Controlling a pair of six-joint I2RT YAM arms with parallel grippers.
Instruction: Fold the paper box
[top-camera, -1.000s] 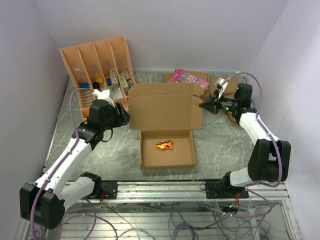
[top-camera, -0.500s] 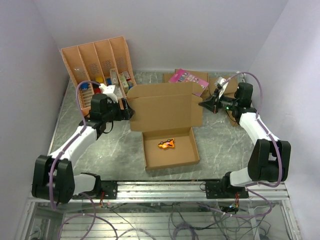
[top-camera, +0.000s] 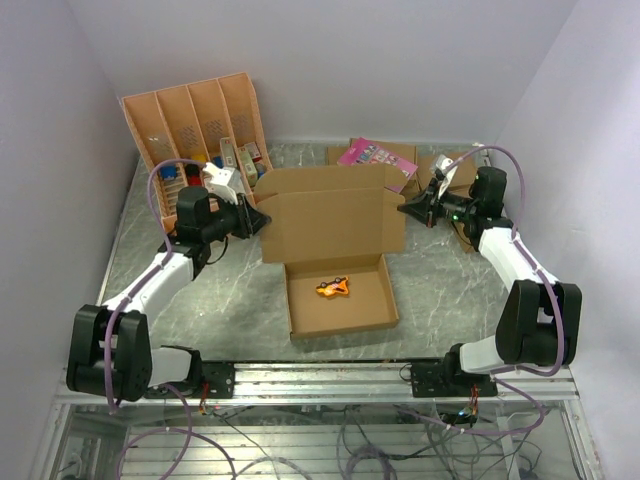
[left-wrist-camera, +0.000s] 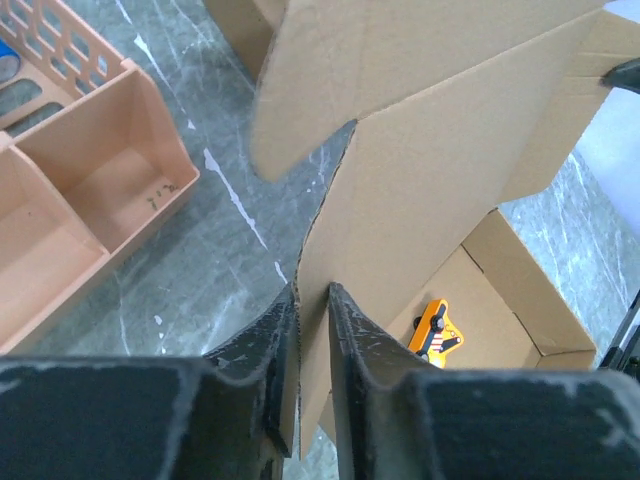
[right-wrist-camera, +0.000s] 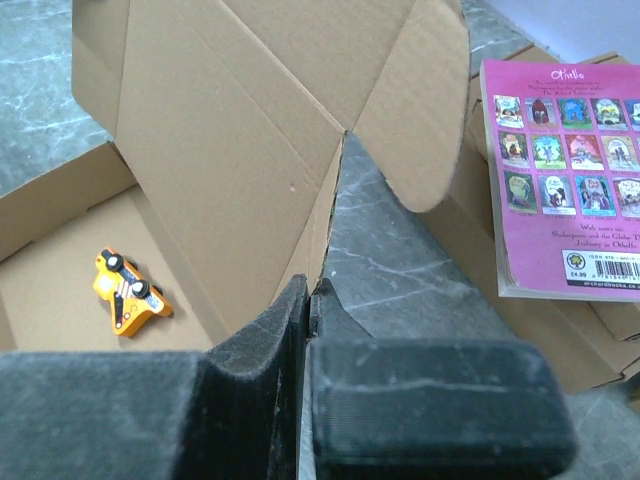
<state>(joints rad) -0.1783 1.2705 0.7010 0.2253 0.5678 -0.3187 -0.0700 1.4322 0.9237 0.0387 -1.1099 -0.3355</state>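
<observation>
Brown corrugated cardboard box (top-camera: 330, 215): upright lid, long axis left-right, base nearward. Left hand (top-camera: 256, 222) pinches left edge; right hand (top-camera: 405, 210) pinches right edge.

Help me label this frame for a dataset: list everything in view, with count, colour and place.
paper box: one, brown, table centre, lid raised, base open
toy: one, orange, inside the box's base
compartment tray: one, orange-tan, far left, small items inside
book: one, pink, far right, on flat boxes
flat boxes: apparently two, brown, far right
table: one, grey marbled, beneath everything
left gripper: one, black, shut on the lid's left edge
right gripper: one, black, shut on the lid's right edge
</observation>
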